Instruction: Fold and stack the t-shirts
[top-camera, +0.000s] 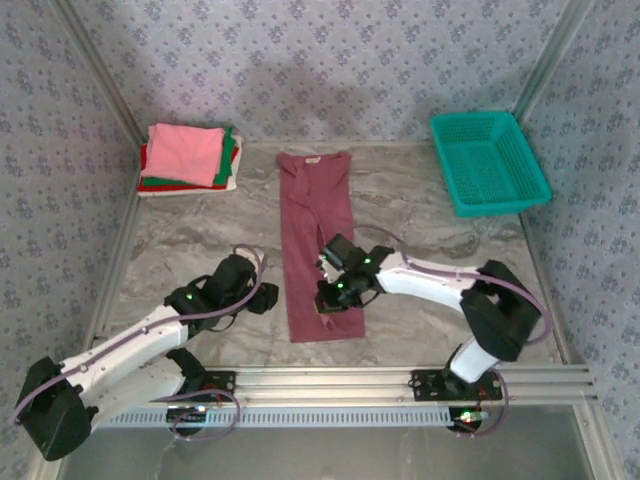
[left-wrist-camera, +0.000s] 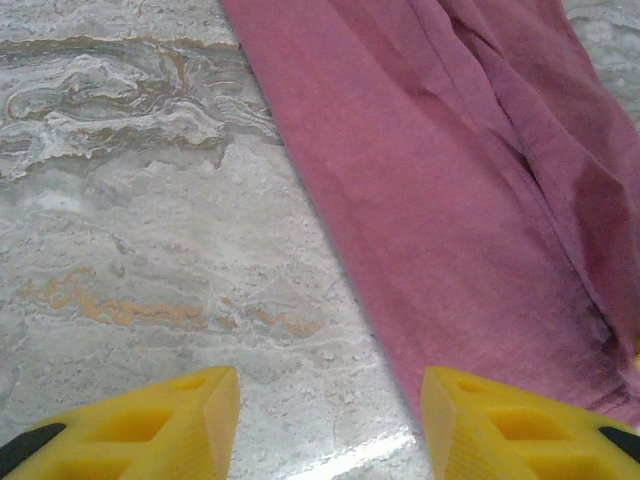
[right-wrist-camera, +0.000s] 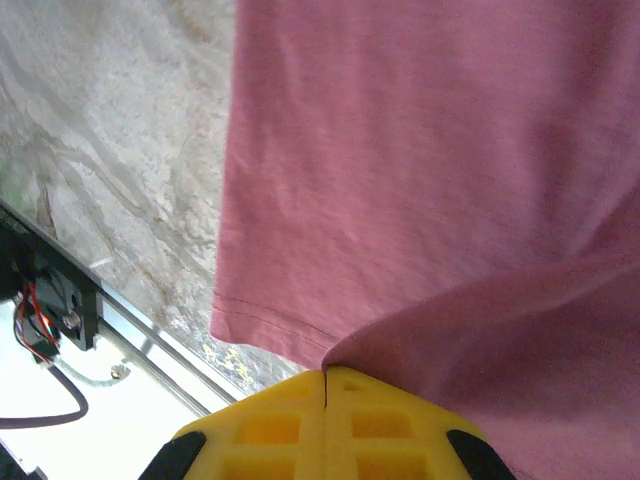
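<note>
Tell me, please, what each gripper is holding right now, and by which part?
The right gripper is shut on the maroon t-shirt, pinching a fold of fabric near its hem. The left gripper stands open beside the shirt, holding nothing.

Top view: right end effector (top-camera: 333, 300) covers the near right part of the maroon t-shirt (top-camera: 312, 215). Stack of folded tees (top-camera: 162, 184): pink tee (top-camera: 185, 150) on top hides all but the edges of those beneath. Left wrist view: shirt runs off top and right edges.
</note>
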